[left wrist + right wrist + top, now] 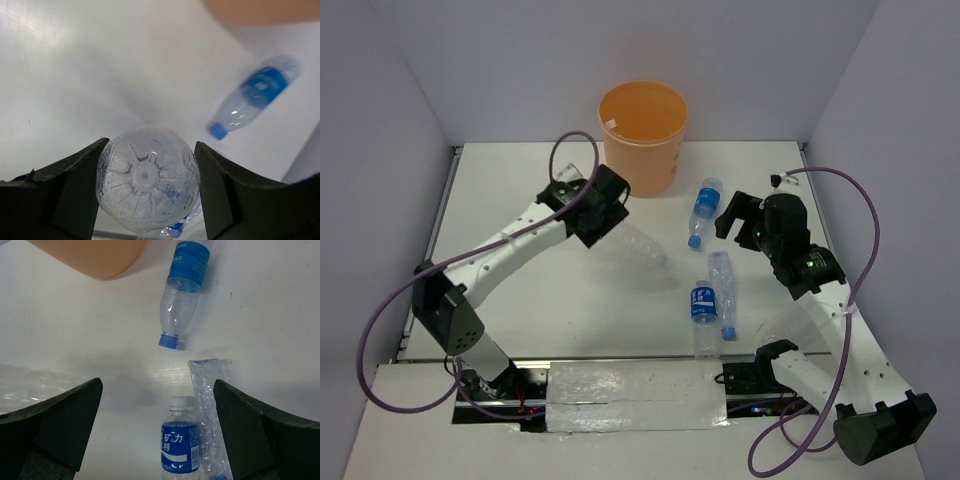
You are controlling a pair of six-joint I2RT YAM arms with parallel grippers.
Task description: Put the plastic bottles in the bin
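My left gripper (613,224) (150,146) is shut on a clear unlabelled plastic bottle (638,246) (147,179), with a finger against each side of its base end. The orange bin (642,150) (265,11) (95,260) stands just behind it. A blue-labelled bottle with a blue cap (706,208) (255,95) (181,285) lies right of the bin. Further forward lie a blue-labelled bottle with a white cap (704,305) (180,445) and a crushed clear bottle (724,285) (207,405) side by side. My right gripper (736,216) (157,390) hangs open above these two.
The white table (520,180) is walled at the back and on both sides. A silver taped strip (640,395) runs along its near edge between the arm bases. Purple cables loop off both arms.
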